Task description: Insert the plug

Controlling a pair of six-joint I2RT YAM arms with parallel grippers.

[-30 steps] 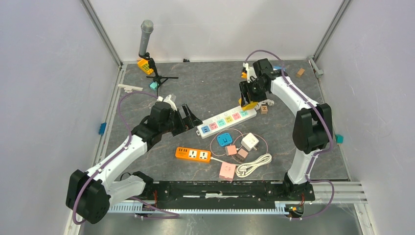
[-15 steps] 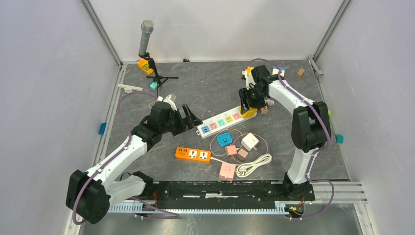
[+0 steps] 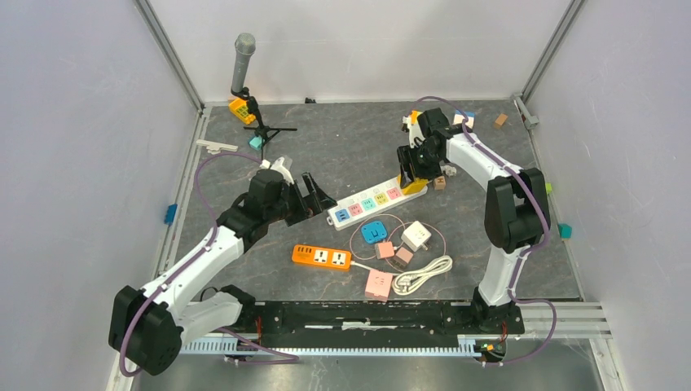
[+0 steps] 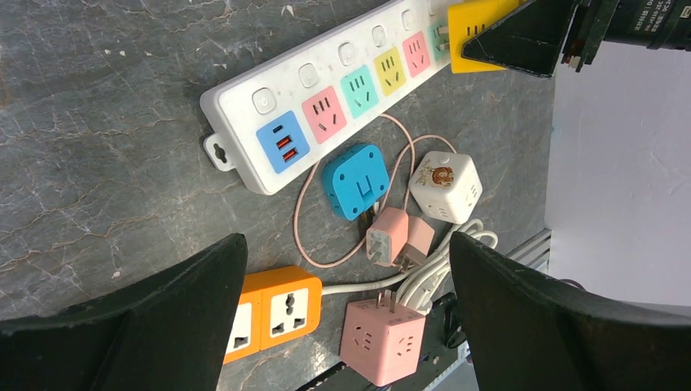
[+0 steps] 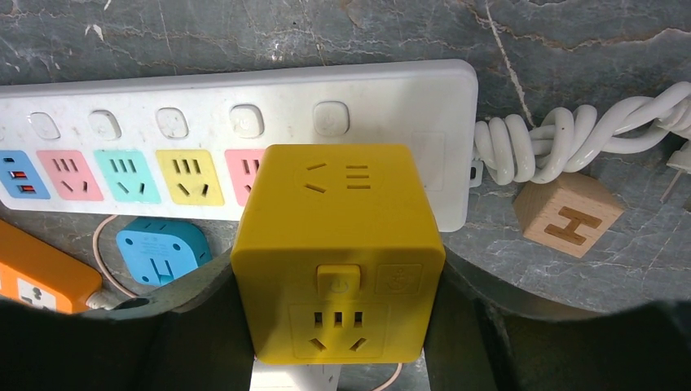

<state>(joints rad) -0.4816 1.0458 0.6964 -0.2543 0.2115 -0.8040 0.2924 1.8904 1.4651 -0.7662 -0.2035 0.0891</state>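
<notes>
My right gripper [image 3: 414,173] is shut on a yellow cube plug [image 5: 340,248] and holds it over the right end of the white power strip [image 3: 377,199]. In the right wrist view the cube covers part of the strip [image 5: 391,98], near its red socket. In the left wrist view the cube [image 4: 477,23] sits at the strip's far end [image 4: 244,106], prongs just showing. My left gripper [image 3: 314,199] is open and empty, hovering left of the strip's blue USB end.
Below the strip lie a blue adapter [image 3: 375,232], a white cube adapter [image 3: 416,236], pink chargers [image 3: 393,252], a pink cube [image 3: 379,283], a coiled white cable [image 3: 421,275] and an orange strip [image 3: 321,257]. A wooden H block [image 5: 571,217] lies right of the strip.
My right gripper has moved down a little with the yellow cube, over the strip's right end. The left arm has hardly moved.
</notes>
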